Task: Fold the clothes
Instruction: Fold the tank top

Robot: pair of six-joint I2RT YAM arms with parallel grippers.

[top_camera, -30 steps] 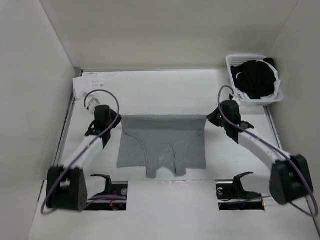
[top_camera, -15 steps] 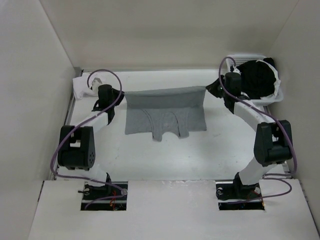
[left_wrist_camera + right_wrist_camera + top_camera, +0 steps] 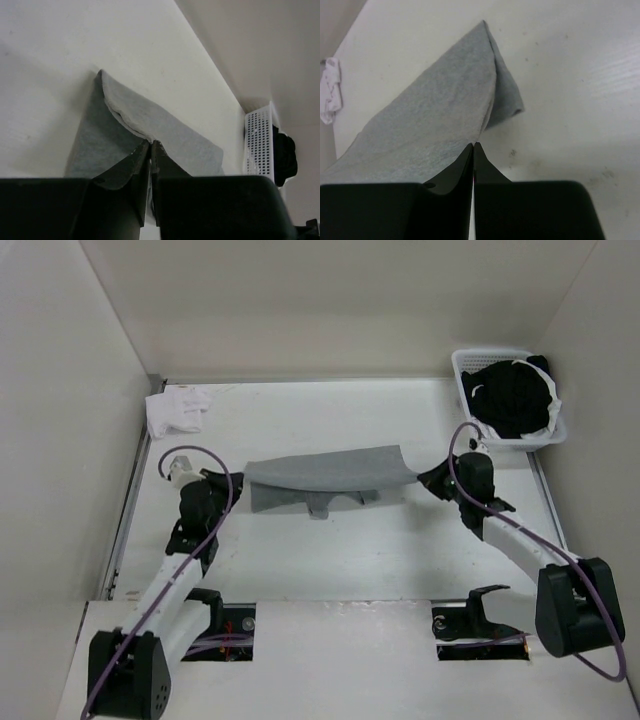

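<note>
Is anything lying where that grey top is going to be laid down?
Nothing visible. The left gripper and right gripper pinch the grey top by its corners, and the table beneath is bare; the white cloth and the basket sit in the far corners.

Left arm (image 3: 175, 575) stretches forward and low, right arm (image 3: 515, 535) mirrors it, and the wrists angle in toward each other. Left gripper (image 3: 236, 480) has its jaws pinched tight on one corner of the clothes (image 3: 330, 468). Right gripper (image 3: 424, 478) clamps the opposite corner, jaws closed.
</note>
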